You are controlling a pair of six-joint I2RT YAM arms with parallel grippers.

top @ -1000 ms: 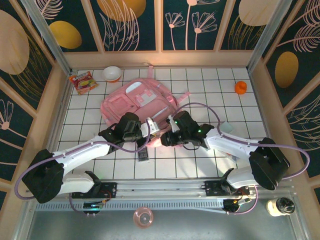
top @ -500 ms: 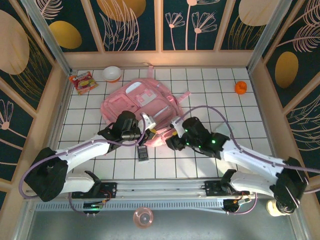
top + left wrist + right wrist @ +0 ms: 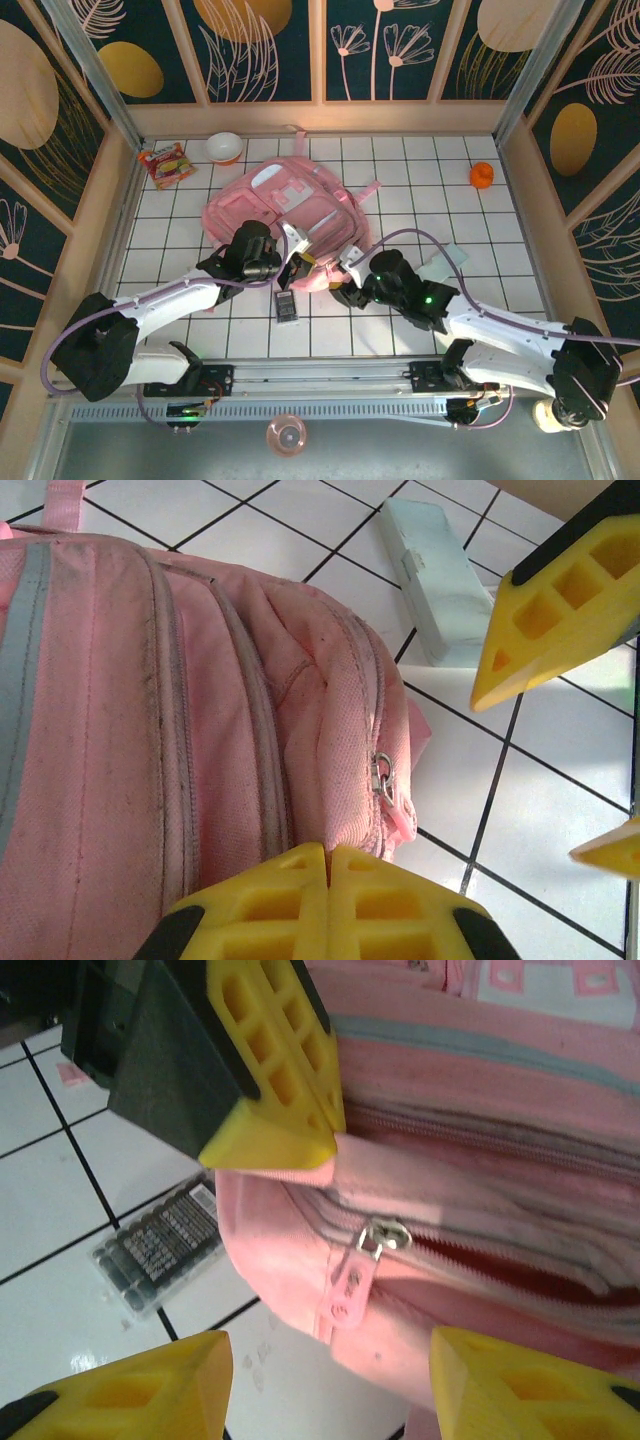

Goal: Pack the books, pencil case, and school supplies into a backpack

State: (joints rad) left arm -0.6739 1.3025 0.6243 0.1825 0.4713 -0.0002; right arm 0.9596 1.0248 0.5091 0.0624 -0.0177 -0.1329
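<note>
The pink backpack (image 3: 285,210) lies flat at the middle of the table. My left gripper (image 3: 328,855) is shut on a fold of its fabric at the near edge (image 3: 297,265), beside a zip slider. My right gripper (image 3: 330,1380) is open just off that edge (image 3: 345,287), with the pink zipper pull (image 3: 350,1280) hanging between its spread fingers, apart from both. The clear pack of dark batteries lies on the tiles next to the bag (image 3: 160,1250). The mint pencil case (image 3: 440,268) lies right of the bag (image 3: 435,585). The books are out of view.
A snack packet (image 3: 165,163) and a small bowl (image 3: 224,148) sit at the back left. A small orange thing (image 3: 481,175) is at the back right. Wooden walls close in the tiled table. A pink cup (image 3: 287,435) stands below the arm bases.
My right gripper has risen a little by the backpack's edge and its jaws have spread wider. The left gripper has kept its hold in the same place.
</note>
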